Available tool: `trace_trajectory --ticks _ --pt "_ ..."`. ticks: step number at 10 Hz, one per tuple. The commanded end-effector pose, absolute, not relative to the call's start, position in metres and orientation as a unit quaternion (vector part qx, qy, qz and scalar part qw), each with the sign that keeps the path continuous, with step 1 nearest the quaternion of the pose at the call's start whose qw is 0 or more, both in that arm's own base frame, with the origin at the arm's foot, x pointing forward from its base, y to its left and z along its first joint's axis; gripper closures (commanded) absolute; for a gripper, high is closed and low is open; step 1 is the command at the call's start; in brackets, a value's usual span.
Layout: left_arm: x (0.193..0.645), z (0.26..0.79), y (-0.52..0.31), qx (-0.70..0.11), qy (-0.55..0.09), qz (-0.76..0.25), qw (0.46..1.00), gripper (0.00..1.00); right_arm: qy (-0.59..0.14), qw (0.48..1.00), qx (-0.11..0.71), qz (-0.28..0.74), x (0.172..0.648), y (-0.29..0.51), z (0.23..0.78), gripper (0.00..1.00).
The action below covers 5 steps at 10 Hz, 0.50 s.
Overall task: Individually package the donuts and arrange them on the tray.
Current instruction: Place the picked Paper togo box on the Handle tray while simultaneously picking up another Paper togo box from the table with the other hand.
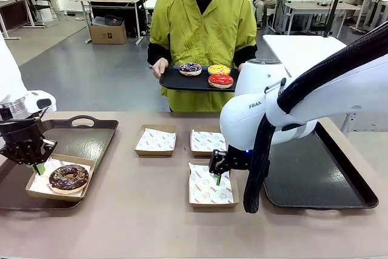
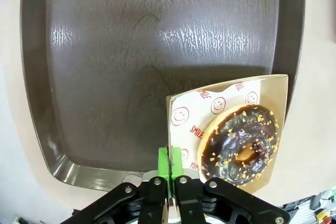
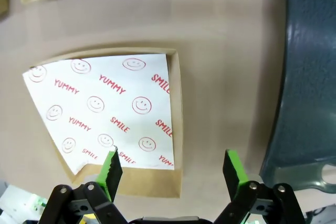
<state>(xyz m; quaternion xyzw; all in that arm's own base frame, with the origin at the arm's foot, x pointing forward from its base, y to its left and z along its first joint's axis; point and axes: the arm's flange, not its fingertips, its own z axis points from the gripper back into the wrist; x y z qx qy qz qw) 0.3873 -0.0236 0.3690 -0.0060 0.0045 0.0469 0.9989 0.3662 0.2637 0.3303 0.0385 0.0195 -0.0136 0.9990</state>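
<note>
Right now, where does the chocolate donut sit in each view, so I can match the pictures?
Front view: chocolate donut lower left, in its box on the left tray.
Left wrist view: lower right, same box, same tray.
Right wrist view: another lined box instead.
Shared landmark: left gripper pinching the donut box's edge.

A light brown table (image 1: 151,222) carries two dark trays with handles. The left tray (image 1: 82,141) lies at the table's left edge and the right tray (image 1: 330,171) at its right. Between them lie three shallow cardboard boxes lined with printed white paper: the far left box (image 1: 156,141) and the far right box (image 1: 205,142) side by side, and the near box (image 1: 203,195) in front of the far right one.
</note>
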Motion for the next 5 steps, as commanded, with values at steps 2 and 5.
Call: trace_trajectory --ticks 2,5 --pt "0.39 0.368 -0.026 -0.008 0.0 0.037 0.999 0.99 -0.016 0.999 0.021 -0.024 0.37 0.274 0.318 0.0" --pt "0.39 0.366 -0.026 -0.006 0.005 0.026 1.0 0.99 -0.017 0.999 0.019 -0.028 0.374 0.272 0.311 0.0"
